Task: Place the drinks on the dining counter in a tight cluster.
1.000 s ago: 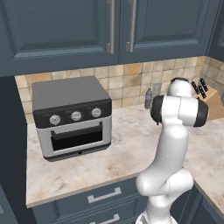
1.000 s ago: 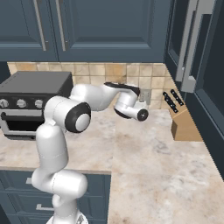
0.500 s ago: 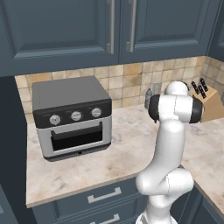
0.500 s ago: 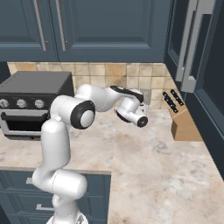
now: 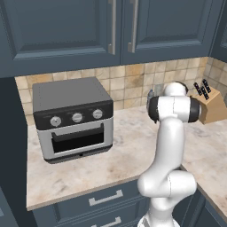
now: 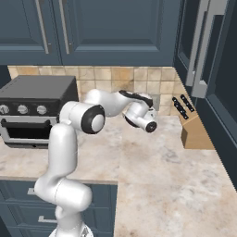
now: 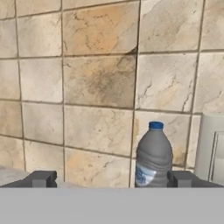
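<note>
Hand view is giving the clearest look right now: the small grey-blue bottle [image 7: 153,155] with its blue cap is standing upright against the tiled backsplash [image 7: 87,87], and the pincer [image 7: 112,178] is sitting with its two dark tips spread wide apart, one on each side of the bottle. Nothing is between the tips at the moment, so it's open and not gripping anything. The bottle is showing closer to the right-hand tip [image 7: 183,178] than to the other one, and I honestly can't tell how far in front of the tips it's actually standing. A pale wall plate [image 7: 212,148] is sitting just beside the bottle on the tiles.

From the left base view, the arm is rising up from in front of the drawers and blocking most of that corner; just a grey sliver of the bottle [image 5: 150,94] is peeking out beside the arm, up by the backsplash. The toaster oven [image 5: 73,117] is sitting well away from the bottle along the worktop, and the knife block [image 5: 207,104] is standing on the opposite side of the bottle.

In the right base view the arm is reaching out toward the backsplash, with the knife block [image 6: 194,125] near it and the oven [image 6: 32,109] further off along the worktop [image 6: 162,176].
</note>
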